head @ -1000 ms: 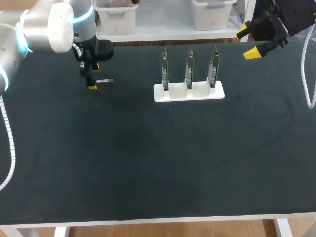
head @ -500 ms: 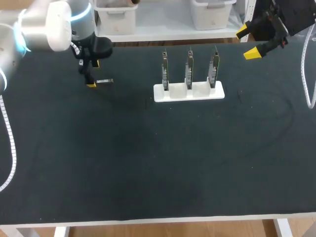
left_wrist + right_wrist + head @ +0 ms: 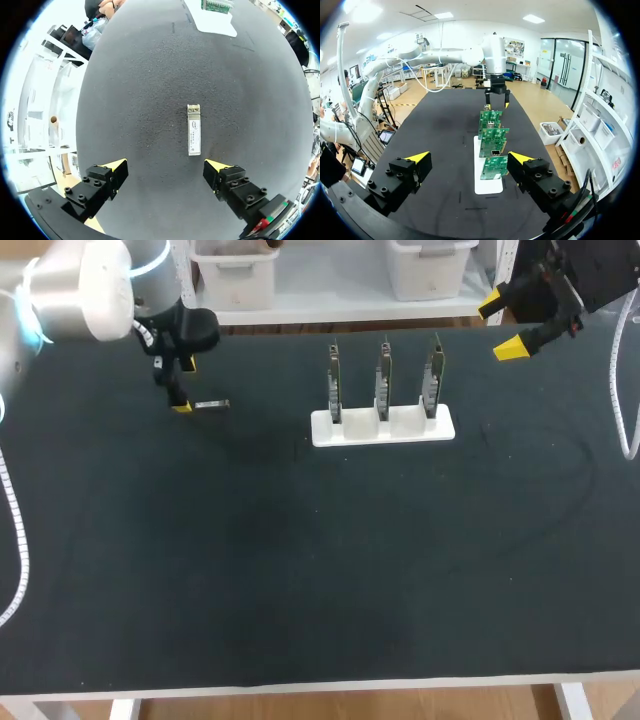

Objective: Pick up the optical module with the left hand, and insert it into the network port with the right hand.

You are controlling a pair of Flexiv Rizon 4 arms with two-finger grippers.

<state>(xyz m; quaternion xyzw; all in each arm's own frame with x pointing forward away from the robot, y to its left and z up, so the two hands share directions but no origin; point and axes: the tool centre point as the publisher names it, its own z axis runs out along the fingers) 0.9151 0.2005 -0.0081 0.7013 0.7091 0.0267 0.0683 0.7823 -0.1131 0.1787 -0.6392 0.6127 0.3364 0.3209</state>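
The optical module point(image 3: 212, 404), a small silver bar, lies flat on the black table point(image 3: 300, 570) at the far left. My left gripper point(image 3: 184, 386) hovers just beside it, open and holding nothing. In the left wrist view the module point(image 3: 194, 129) lies a little ahead of the gripper point(image 3: 167, 167), nearer one fingertip point(image 3: 216, 167), touching neither. A white stand point(image 3: 383, 426) holds three upright circuit boards with the network ports point(image 3: 492, 145). My right gripper point(image 3: 505, 325) hangs open and empty above the far right corner, and its wrist view looks along the stand point(image 3: 487, 175) toward my left arm point(image 3: 495, 60).
The stand's corner point(image 3: 215, 17) shows well ahead of the left gripper. A white cable point(image 3: 625, 390) hangs along the table's right side. Bare black table stretches in front of the stand.
My left gripper has shifted slightly toward the far left, away from the module. The module and the right arm have not moved.
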